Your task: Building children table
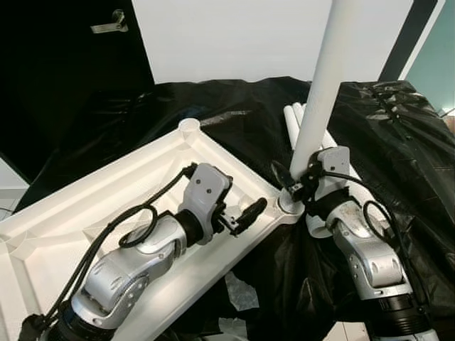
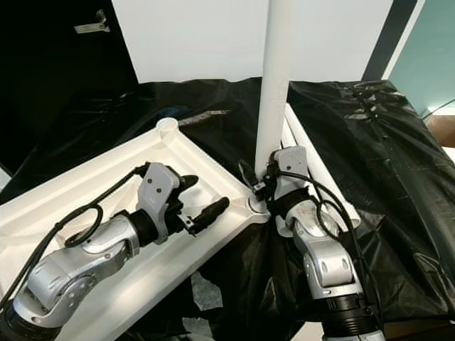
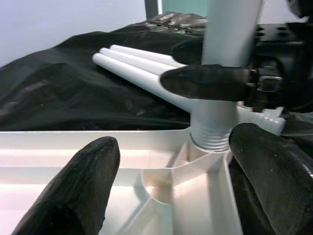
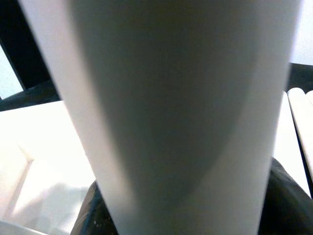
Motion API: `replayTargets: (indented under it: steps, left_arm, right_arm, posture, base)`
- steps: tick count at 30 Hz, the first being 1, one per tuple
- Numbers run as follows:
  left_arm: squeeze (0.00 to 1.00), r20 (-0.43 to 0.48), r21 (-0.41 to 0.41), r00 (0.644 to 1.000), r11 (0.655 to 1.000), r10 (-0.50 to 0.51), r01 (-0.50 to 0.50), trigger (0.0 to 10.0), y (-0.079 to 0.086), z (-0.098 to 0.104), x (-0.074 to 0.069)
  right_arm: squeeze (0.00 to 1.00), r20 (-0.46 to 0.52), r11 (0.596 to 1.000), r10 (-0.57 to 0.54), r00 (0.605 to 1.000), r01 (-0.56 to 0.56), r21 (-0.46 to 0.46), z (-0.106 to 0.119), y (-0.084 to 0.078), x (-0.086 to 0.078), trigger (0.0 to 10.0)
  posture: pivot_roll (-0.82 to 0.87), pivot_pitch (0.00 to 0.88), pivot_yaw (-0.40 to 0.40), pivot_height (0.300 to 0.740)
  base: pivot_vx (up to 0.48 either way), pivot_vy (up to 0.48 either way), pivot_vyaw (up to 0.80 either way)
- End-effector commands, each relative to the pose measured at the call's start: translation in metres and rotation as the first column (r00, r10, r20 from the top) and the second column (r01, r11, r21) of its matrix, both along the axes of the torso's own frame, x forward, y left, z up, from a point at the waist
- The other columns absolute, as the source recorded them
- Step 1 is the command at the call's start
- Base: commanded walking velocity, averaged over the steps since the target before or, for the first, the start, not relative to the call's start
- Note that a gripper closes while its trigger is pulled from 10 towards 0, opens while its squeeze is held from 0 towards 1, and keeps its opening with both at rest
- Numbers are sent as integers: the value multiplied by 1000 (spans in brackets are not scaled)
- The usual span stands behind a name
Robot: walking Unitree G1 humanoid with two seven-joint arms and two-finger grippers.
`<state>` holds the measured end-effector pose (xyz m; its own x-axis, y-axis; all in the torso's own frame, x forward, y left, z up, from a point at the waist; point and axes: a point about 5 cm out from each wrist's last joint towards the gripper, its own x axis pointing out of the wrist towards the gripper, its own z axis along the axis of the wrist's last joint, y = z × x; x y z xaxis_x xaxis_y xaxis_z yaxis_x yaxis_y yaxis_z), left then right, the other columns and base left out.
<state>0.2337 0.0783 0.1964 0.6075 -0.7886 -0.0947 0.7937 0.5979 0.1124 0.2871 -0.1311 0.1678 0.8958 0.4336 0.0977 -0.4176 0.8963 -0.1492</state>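
Observation:
The white table top (image 1: 92, 192) lies upside down on a black sheet. A white leg (image 1: 323, 78) stands upright in the top's near right corner socket (image 1: 289, 204), its thread (image 3: 210, 137) just showing at the base. My right gripper (image 2: 261, 177) is shut on this leg close to its foot; the leg (image 4: 171, 98) stands between its dark fingers (image 4: 93, 215). My left gripper (image 2: 201, 195) hovers open above the hollow underside, pointing at that corner, with nothing between its fingers (image 3: 83, 181). Spare white legs (image 1: 295, 117) lie side by side on the sheet behind the upright one.
The black sheet (image 1: 398, 142) covers the work surface and hangs in folds to the right. Another empty socket (image 1: 189, 128) sits at the top's far corner. A dark door with a handle (image 1: 110, 25) stands at the back left. Paper scraps (image 1: 242, 293) lie below the top's near edge.

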Motion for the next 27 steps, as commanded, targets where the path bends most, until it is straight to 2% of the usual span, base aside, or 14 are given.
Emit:
replayTargets:
  steps: [1, 3, 7, 11, 17, 18, 20, 27]
  left_arm:
    - [0, -10, 7, 1000, 1000, -16, 16, 10000, -1, -4, -1]
    - [0, -7, 7, 1000, 1000, -18, 18, 10000, 0, -4, 0]
    - [0, 8, 30, 999, 999, -40, 40, 10000, 0, -7, -3]
    - [0, 9, 29, 999, 999, -40, 40, 10000, 0, -7, -3]
    - [0, 14, 27, 999, 999, -36, 36, 10000, 0, -6, -3]
    - [0, 20, 26, 999, 999, -31, 31, 10000, 0, -6, -3]
    - [0, 21, 25, 999, 999, -30, 30, 10000, 0, -6, -3]
    - [0, 27, 25, 999, 999, -27, 27, 10000, 1, -5, -3]
  right_arm:
    - [0, -152, 1000, -14, 988, 11, -23, -31, -5, -4, 10000]
    - [0, -153, 1000, -11, 988, 8, -18, -32, -5, -4, 10000]
    - [0, -182, 997, 66, 981, -56, 58, -35, -8, -2, 10000]
    - [0, -176, 993, 99, 979, -86, 79, -35, -7, -2, 10000]
    - [0, -158, 988, 152, 976, -144, 65, -42, -9, -5, 10000]
    - [0, -141, 982, 189, 972, -187, 28, -50, -12, -9, 10000]
    - [0, -138, 980, 198, 970, -200, 4, -53, -13, -10, 10000]
    - [0, -157, 969, 235, 959, -244, -36, -64, -16, -13, 10000]
  posture:
    - [91, 90, 28, 740]
    - [91, 90, 28, 740]
    - [92, 95, 25, 740]
    - [94, 96, 21, 740]
    - [96, 98, 17, 740]
    - [98, 99, 17, 740]
    - [98, 99, 17, 740]
    - [102, 100, 22, 740]
  base:
    - [0, 0, 0]
    - [0, 0, 0]
    - [0, 0, 0]
    - [0, 0, 0]
    - [0, 0, 0]
    - [0, 0, 0]
    - [0, 0, 0]
    - [0, 0, 0]
